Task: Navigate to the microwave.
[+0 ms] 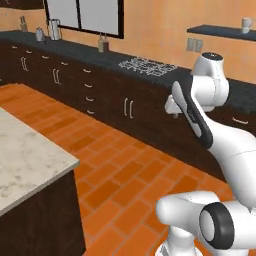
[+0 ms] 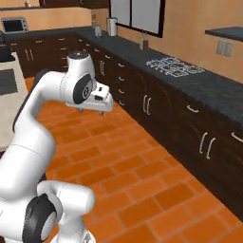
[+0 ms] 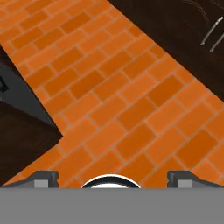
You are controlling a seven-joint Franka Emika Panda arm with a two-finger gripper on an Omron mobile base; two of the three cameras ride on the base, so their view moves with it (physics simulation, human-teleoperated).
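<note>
The fingertips [image 3: 46, 176] stand far apart at the bottom corners of the hand view, so the gripper [image 3: 116, 178] is spread wide and holds nothing. It points down at the orange brick floor [image 3: 118, 100], with a dark cabinet front [image 3: 188, 26] at the upper right of that frame.

In the right base view the gripper [image 2: 92, 108] hangs folded in close to the arm at centre left, well above the floor. To its right, a long run of dark lower cabinets [image 2: 156, 104] under a black counter [image 2: 142, 57] stretches from the upper left to the right edge. A cooktop grate [image 2: 173, 66] lies on that counter.

A marble-topped island [image 1: 30, 160] fills the lower left of the left base view. A small silver countertop box [image 2: 14, 23] sits in the upper left corner of the right base view, and it is the microwave.

The microwave lies ahead and to the left of the fingers. The base probably has to turn or drive to reach it.
</note>
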